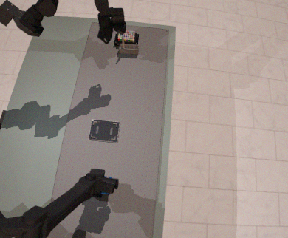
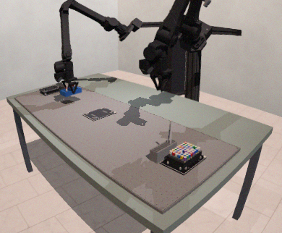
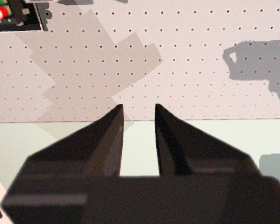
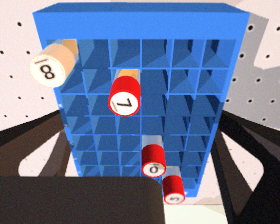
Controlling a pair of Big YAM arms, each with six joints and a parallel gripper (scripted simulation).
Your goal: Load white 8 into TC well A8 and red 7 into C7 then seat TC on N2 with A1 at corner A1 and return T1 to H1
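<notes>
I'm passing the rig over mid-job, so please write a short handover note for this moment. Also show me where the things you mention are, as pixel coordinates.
Left gripper (image 1: 105,41) (image 2: 158,87) (image 3: 139,106): fingers part open, holding nothing.
Right gripper (image 1: 109,187) (image 2: 71,90) (image 4: 141,116): shut on TC (image 1: 105,191) (image 2: 63,92) (image 4: 141,22), raised off the table.
In TC: white 8 (image 4: 45,71), red 7 (image 4: 124,102), two other red-capped vials; well labels unreadable.
R1 (image 1: 126,37) (image 2: 185,164): beside H1 (image 1: 128,52) (image 2: 163,150); T1 (image 2: 169,131) stands in H1, tip slot unclear.
Done: both mapped vials in TC.
Left: seat TC on N2 (image 2: 49,90), A1 matched, release; check wells, tips.
</notes>
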